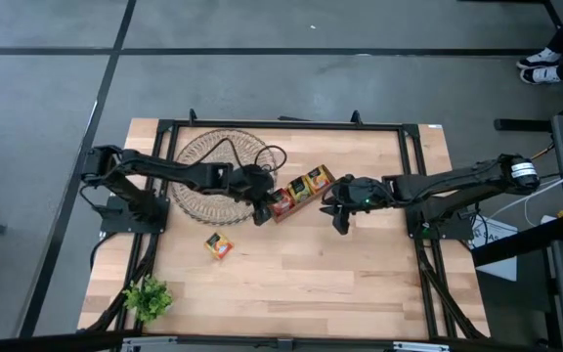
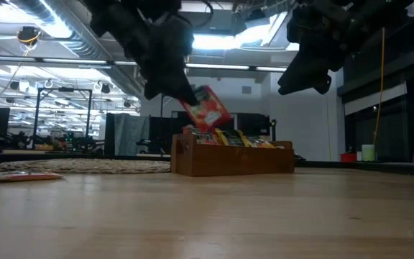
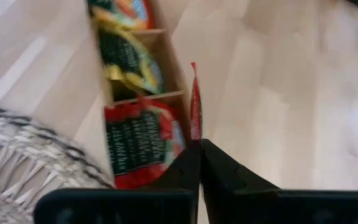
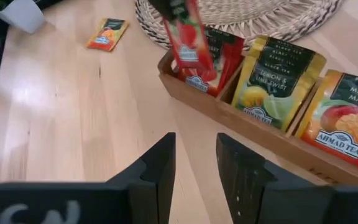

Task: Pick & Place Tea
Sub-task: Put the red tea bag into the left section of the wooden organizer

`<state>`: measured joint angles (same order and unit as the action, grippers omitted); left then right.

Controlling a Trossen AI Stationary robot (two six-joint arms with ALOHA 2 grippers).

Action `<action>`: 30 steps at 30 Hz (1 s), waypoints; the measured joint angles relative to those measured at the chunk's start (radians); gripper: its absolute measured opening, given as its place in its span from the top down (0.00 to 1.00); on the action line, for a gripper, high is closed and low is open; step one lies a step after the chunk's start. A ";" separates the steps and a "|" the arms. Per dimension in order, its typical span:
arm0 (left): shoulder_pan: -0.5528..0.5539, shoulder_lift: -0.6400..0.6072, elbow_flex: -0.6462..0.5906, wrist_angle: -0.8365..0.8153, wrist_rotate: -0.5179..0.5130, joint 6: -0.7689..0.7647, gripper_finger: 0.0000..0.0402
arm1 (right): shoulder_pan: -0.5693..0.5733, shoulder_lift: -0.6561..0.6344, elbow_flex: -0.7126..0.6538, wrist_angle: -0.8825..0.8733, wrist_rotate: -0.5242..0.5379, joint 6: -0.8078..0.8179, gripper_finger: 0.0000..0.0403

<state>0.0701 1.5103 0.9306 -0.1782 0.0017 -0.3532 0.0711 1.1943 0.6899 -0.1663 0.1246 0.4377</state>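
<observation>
Left claw (image 2: 185, 93) pinched closed, right claw (image 4: 194, 165) parted, raised.

A narrow wooden tray (image 1: 306, 189) with three compartments lies slantwise near the middle of the pale wooden counter (image 1: 291, 274), one end close beside a round woven wicker dish (image 1: 208, 156). A small green plant (image 1: 147, 298) stands at the counter's near left corner, well apart from both.

the high view looks straight down on the whole table (image 1: 291, 264); the low view sits at tabletop height, facing level across it into the room. each wrist view looks closely past its own fingers. all four share the wooden tray (image 1: 301, 191), seen nearest from the left wrist.
</observation>
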 joint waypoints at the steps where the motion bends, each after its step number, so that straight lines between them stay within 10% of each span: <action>1: 0.006 0.012 0.006 -0.004 0.000 0.000 0.99 | 0.000 0.000 0.000 -0.001 0.000 0.000 0.71; 15: 0.030 0.208 0.307 -0.383 0.004 0.042 0.99 | 0.002 0.001 0.000 -0.041 0.051 0.003 0.71; 30: 0.041 0.274 0.378 -0.427 0.089 0.008 0.99 | 0.006 0.001 0.000 -0.083 0.051 0.000 0.71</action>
<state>0.1112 1.7847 1.3083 -0.6052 0.0906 -0.3454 0.0776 1.1950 0.6895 -0.2492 0.1759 0.4374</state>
